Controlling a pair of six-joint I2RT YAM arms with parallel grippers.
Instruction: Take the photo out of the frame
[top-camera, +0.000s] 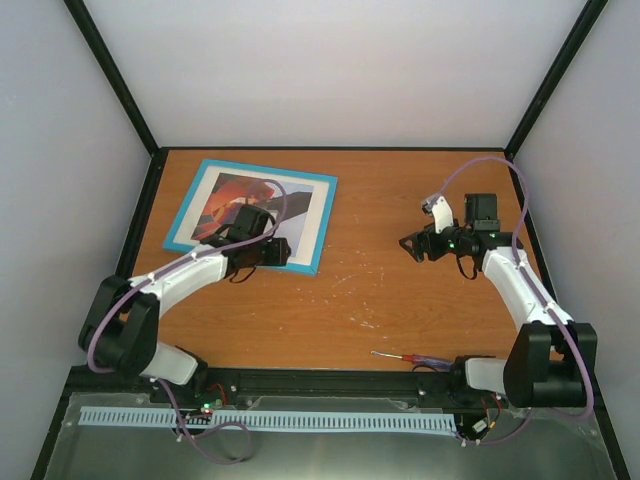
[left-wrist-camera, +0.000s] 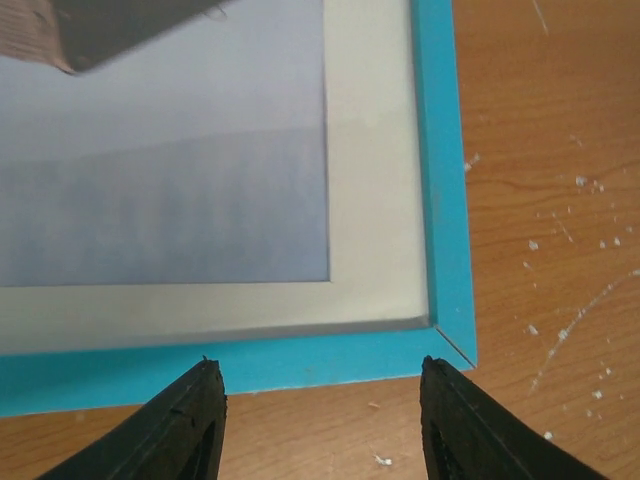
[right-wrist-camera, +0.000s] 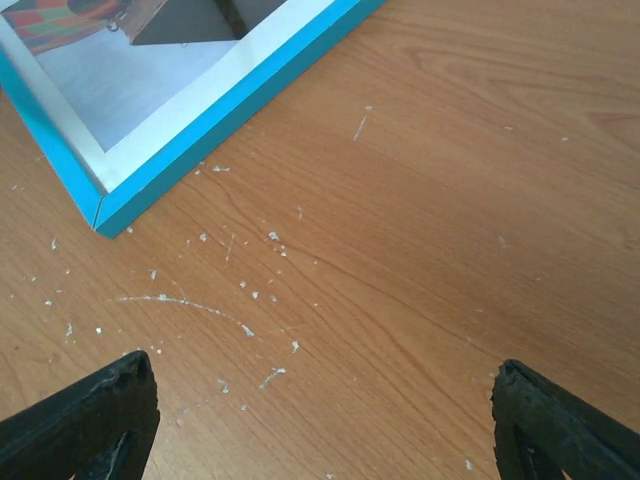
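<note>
The turquoise frame (top-camera: 189, 205) lies face up at the back left of the table, with the photo (top-camera: 232, 195) inside it behind a white mat (left-wrist-camera: 375, 200). In the left wrist view I see the photo's pale sky (left-wrist-camera: 160, 200) and the near right corner of the frame (left-wrist-camera: 440, 200). My left gripper (top-camera: 280, 252) hovers over that corner. It (left-wrist-camera: 322, 385) is open, with its tips just short of the frame's edge and bare wood between them. My right gripper (top-camera: 408, 245) is open wide over bare table (right-wrist-camera: 322, 375), to the right of the frame (right-wrist-camera: 220, 125).
A red-handled screwdriver (top-camera: 410, 357) lies at the table's near edge, by the right arm's base. A white slotted strip (top-camera: 260, 420) runs along the front below the table. Walls close in the table at the back and both sides.
</note>
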